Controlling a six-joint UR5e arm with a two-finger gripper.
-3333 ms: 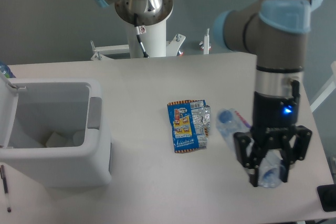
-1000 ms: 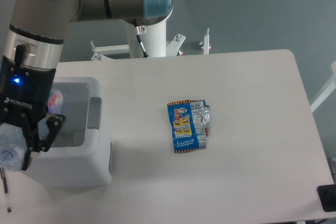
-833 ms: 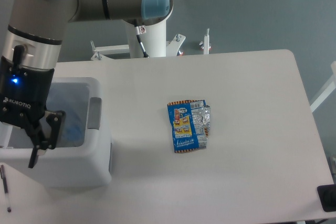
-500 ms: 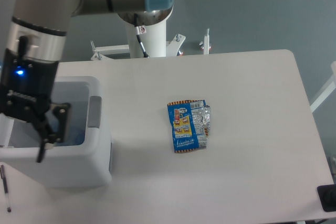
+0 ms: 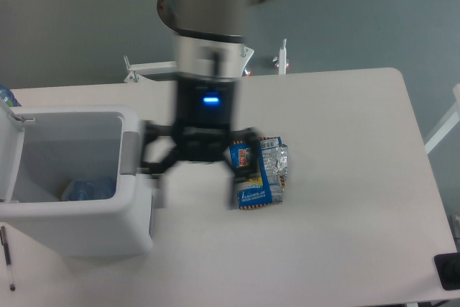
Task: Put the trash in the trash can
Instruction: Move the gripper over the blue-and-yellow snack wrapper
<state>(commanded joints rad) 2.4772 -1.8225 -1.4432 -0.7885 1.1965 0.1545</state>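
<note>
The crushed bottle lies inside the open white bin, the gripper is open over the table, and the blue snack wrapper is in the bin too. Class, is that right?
One detail is wrong: the blue snack wrapper is not in the bin; it lies on the table, partly behind the open gripper. The camera view shows the crushed bottle inside the open white bin.
</note>
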